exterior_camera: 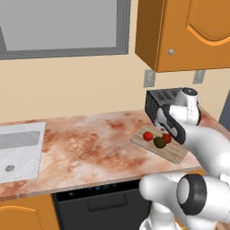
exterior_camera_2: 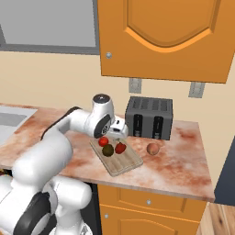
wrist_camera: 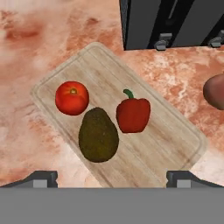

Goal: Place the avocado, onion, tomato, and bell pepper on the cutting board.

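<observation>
End effector (wrist_camera: pixel 112 178): wide apart, empty, above board
Board (exterior_camera_2: pixel 130 164): on desk (exterior_camera_2: pixel 183 156), before toaster (exterior_camera_2: pixel 149 117)
Tomato (wrist_camera: pixel 71 98), avocado (wrist_camera: pixel 98 135), pepper (wrist_camera: pixel 133 114): on board
Onion (exterior_camera_2: pixel 153 148): on desk, beside board

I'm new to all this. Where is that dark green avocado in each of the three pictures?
Left base view: avocado right of centre, on the cutting board.
Right base view: just left of centre, on the board.
Hand view: lower middle.
Shared landmark: the tomato right beside it.
</observation>
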